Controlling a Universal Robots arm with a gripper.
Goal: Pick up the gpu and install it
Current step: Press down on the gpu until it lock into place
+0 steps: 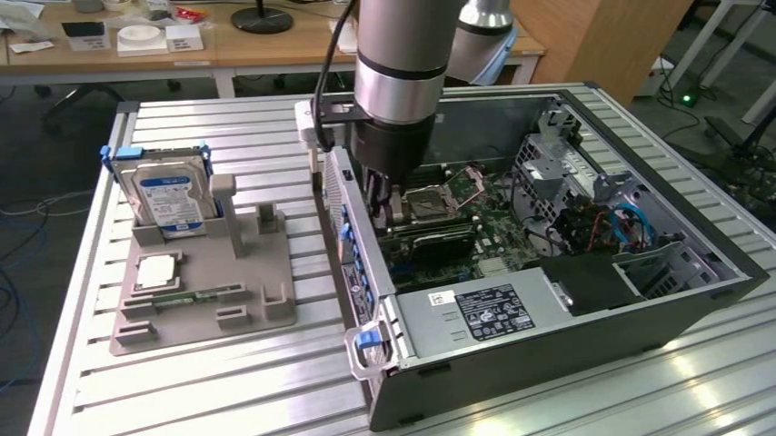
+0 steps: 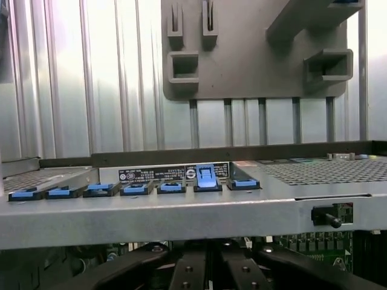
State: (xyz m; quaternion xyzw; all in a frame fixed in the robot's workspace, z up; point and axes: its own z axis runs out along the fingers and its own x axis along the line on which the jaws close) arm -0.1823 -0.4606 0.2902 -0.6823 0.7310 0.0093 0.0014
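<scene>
Gripper shut, tips hidden — inside computer case

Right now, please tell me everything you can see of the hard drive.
The hard drive is a silver metal box with a blue-and-white label. It stands upright in a slot of the grey holder, at the exterior view's left, apart from the computer case. Blue tabs show at its upper corners.
</scene>
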